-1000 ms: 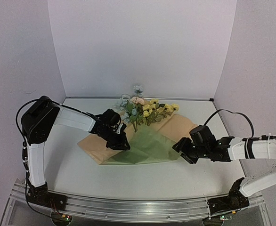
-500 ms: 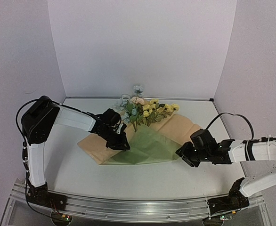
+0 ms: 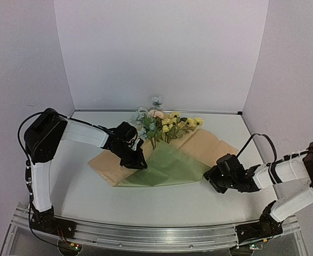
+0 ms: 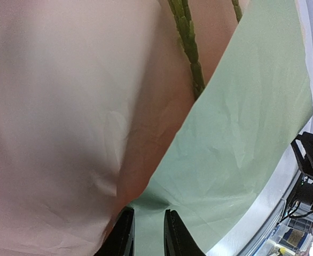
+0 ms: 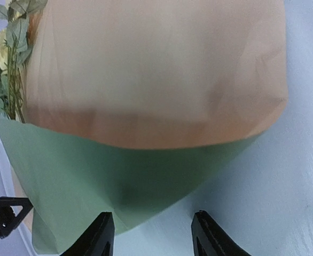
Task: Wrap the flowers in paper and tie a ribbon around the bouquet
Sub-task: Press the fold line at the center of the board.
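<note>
Tabletop [image 3: 92, 192]: left gripper [image 4: 147, 220] rests open on paper [image 4: 242, 133]; right gripper [image 5: 152, 224] spread, touching nothing.

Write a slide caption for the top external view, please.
Left gripper rests open on the paper folded over the flowers; right gripper open beside its corner.

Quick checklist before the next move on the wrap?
1. Left hand resting open on the green fold of the paper: ok.
2. Right hand open, gripping nothing: ok.
3. Green corner of the paper at the right hand's fingertips: ok, seen in the right wrist view.
4. Flowers lying on the paper, stems under the fold: ok.
5. Ribbon within reach: cannot tell, none in view.
</note>
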`<state>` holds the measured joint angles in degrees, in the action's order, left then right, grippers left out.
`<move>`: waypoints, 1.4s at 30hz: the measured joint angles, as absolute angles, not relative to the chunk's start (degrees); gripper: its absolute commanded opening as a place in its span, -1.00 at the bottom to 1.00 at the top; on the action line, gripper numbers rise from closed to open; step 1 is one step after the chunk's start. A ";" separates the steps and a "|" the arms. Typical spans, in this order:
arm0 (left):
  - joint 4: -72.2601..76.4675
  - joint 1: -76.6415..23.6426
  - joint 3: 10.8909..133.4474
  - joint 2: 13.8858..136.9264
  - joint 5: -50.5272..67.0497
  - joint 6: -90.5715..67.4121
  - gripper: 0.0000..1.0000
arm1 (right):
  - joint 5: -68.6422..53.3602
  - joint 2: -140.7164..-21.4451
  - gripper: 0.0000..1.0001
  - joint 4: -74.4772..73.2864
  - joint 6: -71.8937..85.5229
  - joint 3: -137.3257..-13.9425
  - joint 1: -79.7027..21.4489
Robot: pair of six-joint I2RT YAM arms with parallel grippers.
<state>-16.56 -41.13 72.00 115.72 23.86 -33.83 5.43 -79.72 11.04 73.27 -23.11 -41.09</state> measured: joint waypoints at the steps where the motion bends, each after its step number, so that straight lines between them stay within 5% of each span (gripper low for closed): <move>1: -16.56 -41.09 72.04 115.72 23.86 -33.78 -0.58 | 5.85 -80.60 -0.15 12.55 73.83 -23.08 -40.85; 5: -16.78 -40.89 72.29 116.01 23.86 -33.15 -0.59 | 7.99 -82.41 -0.30 17.18 75.52 -22.02 -40.51; 14: -17.57 -40.47 73.19 116.77 23.87 -32.93 -0.59 | 11.37 -81.92 -1.00 17.22 73.96 -20.47 -40.52; 30: -18.07 -40.42 75.45 117.80 23.90 -32.78 -0.57 | 24.78 -76.45 -1.00 8.45 62.19 -31.83 -52.84; 42: -17.86 -40.38 75.36 116.45 23.88 -32.75 -0.39 | 27.62 -82.71 -1.00 -7.40 78.69 -33.63 -53.34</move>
